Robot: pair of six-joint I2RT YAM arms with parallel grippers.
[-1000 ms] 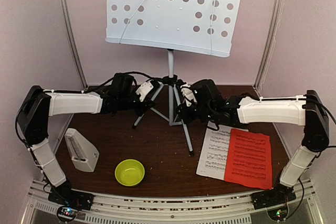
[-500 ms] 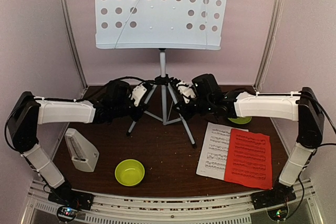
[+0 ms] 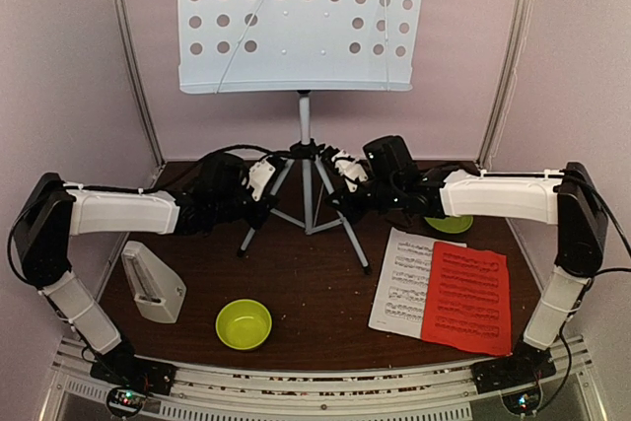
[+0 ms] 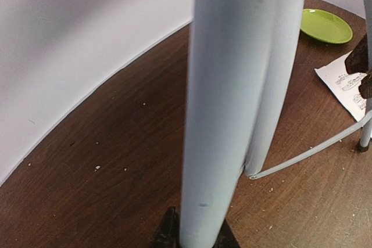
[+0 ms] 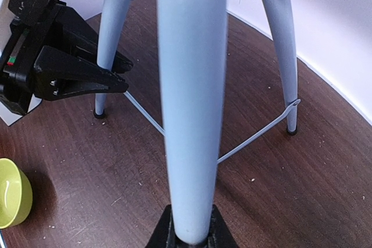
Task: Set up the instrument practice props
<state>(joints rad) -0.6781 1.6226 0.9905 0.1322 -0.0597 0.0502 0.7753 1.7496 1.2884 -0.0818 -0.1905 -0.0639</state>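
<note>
The pale perforated music stand (image 3: 301,17) stands upright at the back of the table on its tripod legs (image 3: 308,206). My left gripper (image 3: 268,176) is shut on the stand's left leg (image 4: 226,108). My right gripper (image 3: 347,176) is shut on the right leg (image 5: 192,97). The white sheet (image 3: 404,278) lies at the right front, with the red sheet (image 3: 468,298) overlapping its right half. The pale-grey pyramid metronome (image 3: 150,283) stands at the left front.
A lime-green bowl (image 3: 244,323) sits at the front centre, also in the right wrist view (image 5: 9,193). A flat green plate (image 3: 452,225) lies behind my right arm, also in the left wrist view (image 4: 325,25). Pink walls close in on the back and sides.
A second ago the stand was askew and nearer the right. Both grippers moved it left and turned it to face the front. It has barely moved in the last half second.
</note>
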